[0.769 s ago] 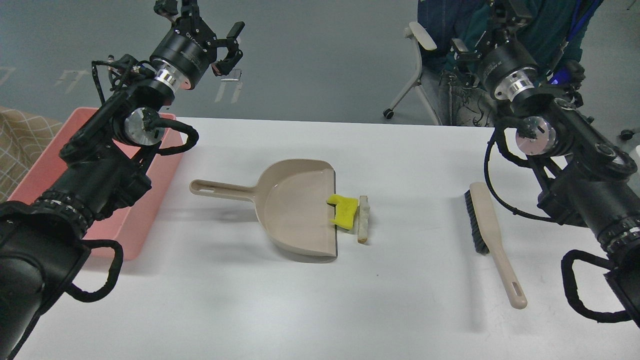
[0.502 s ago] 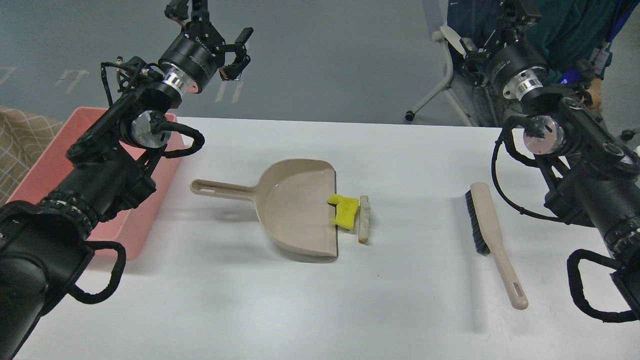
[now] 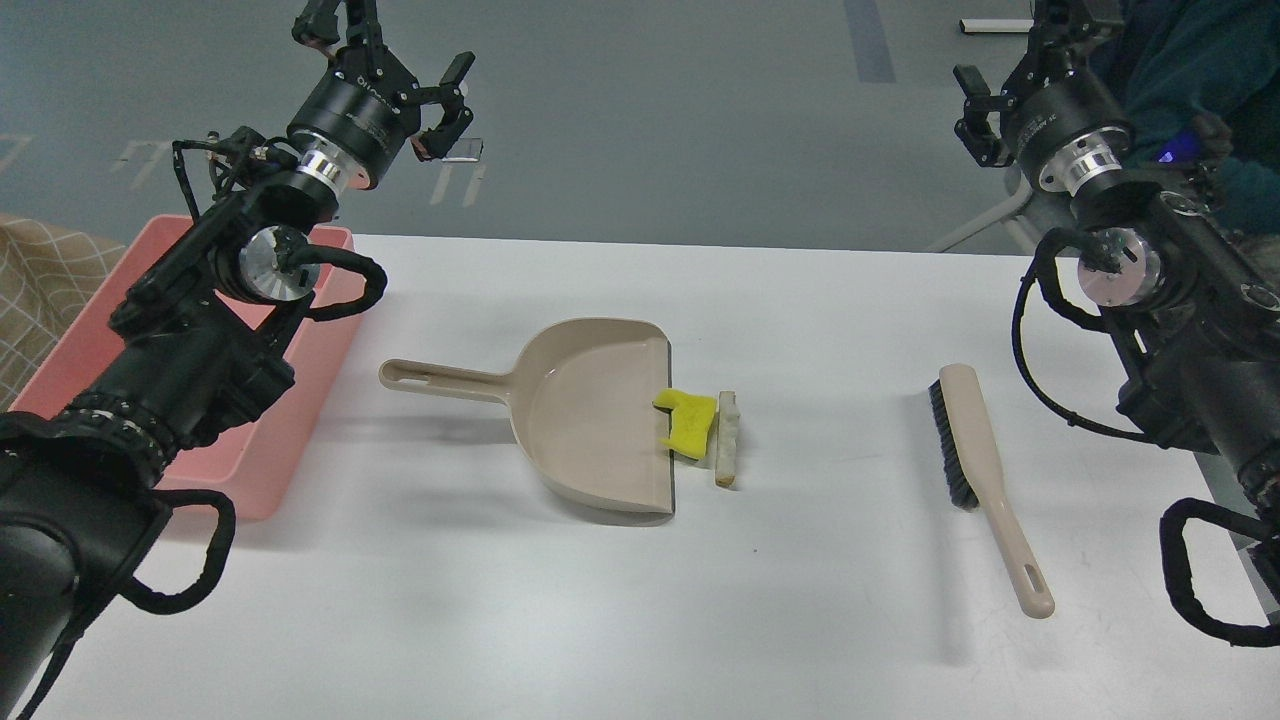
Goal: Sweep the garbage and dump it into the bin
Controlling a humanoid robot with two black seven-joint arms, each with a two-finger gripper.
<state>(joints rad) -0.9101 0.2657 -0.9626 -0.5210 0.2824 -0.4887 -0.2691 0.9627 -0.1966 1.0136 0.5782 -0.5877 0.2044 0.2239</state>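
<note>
The yellow spongy chunk (image 3: pixel 688 424) lies across the open lip of the beige dustpan (image 3: pixel 585 420) at mid-table. The white bread slice (image 3: pixel 726 440) stands on edge on the table, touching the chunk's right side. The pink bin (image 3: pixel 255 465) sits at the table's left edge, partly hidden by my left arm. My left gripper (image 3: pixel 388 48) is open and empty, raised high above the bin's far end. My right gripper (image 3: pixel 1030 60) is open and empty, raised high at the far right, its top cut off by the frame.
A beige hand brush (image 3: pixel 978 470) with black bristles lies on the table at the right, handle pointing toward me. The dustpan's handle (image 3: pixel 430 377) points left toward the bin. A person (image 3: pixel 1220 120) is at the far right beyond the table.
</note>
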